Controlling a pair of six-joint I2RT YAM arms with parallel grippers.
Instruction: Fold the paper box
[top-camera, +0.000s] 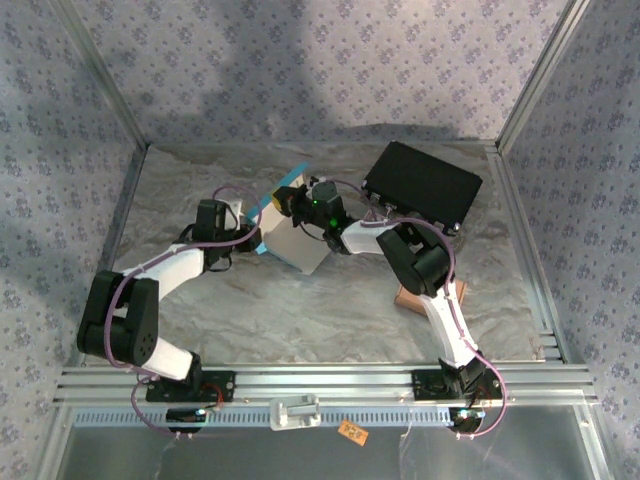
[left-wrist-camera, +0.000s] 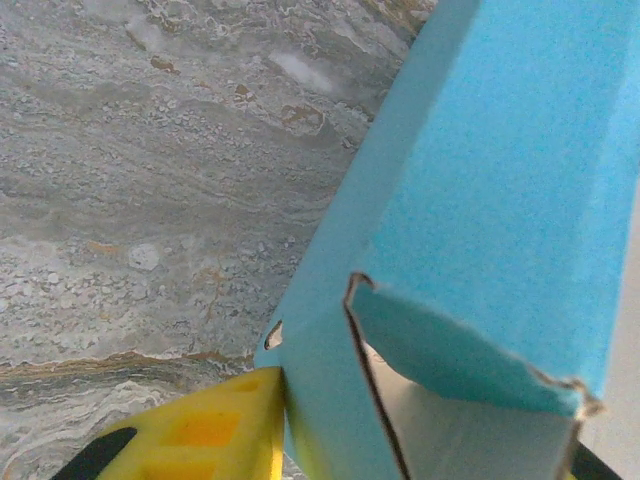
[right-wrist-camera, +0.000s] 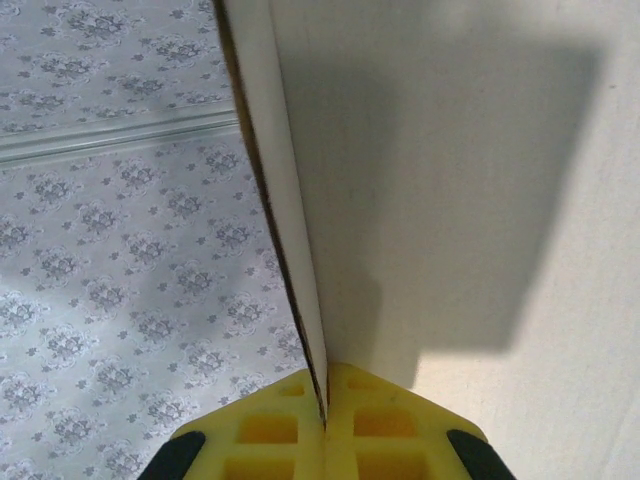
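- Right hand: the two yellow fingers are pressed together on the thin edge of a white panel of the paper box, and the panel is pinched between them.
- Left hand: it is set against the left side of the box, as seen from above.
- From the left wrist, a blue wall of the box is seen standing between the fingers. One yellow finger touches its lower edge. Whether the wall is actually squeezed cannot be told.
- The box is found near the middle of the marbled counter, between the two hands. It is tilted, with a white face turned upward and a blue strip along its left edge.
- At the open end of the box, a small blue flap is seen folded inward, with white card showing beneath it.
- A black case is laid at the far right of the counter, apart from the box.
- A small brown block is partly hidden beside the right arm.
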